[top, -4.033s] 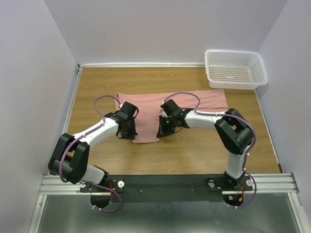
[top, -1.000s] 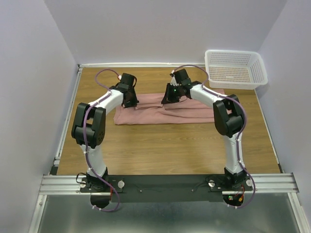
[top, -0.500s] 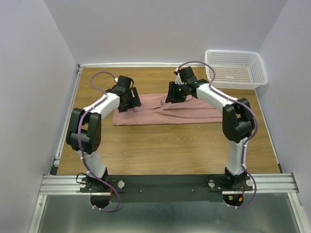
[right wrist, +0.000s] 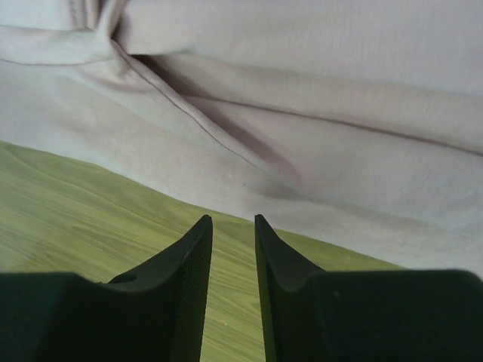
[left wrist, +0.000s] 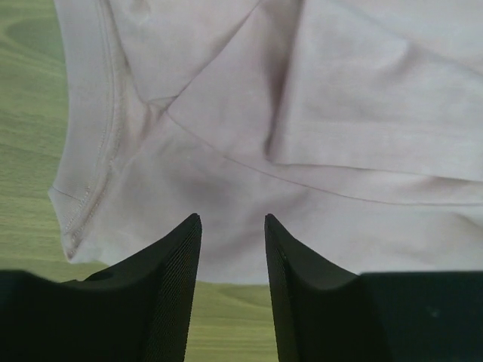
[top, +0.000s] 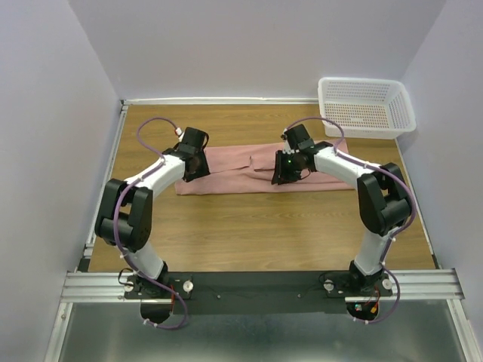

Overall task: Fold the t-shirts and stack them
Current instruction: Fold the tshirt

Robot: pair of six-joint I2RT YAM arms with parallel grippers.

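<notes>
One dusty pink cotton t-shirt (top: 234,172), one white plastic mesh basket (top: 362,130) seen only overhead; wrist cameras show left end effector (left wrist: 232,223) and right end effector (right wrist: 233,221) parted, empty.

I see the t-shirt (top: 234,172) as soft, matt pink cloth with stitched hems, the table (top: 256,226) as smooth wood grain, the far-right basket (top: 362,130) as white plastic mesh, and the pads (left wrist: 179,264) of the left gripper (left wrist: 232,220) as matt, finely ribbed black.
</notes>
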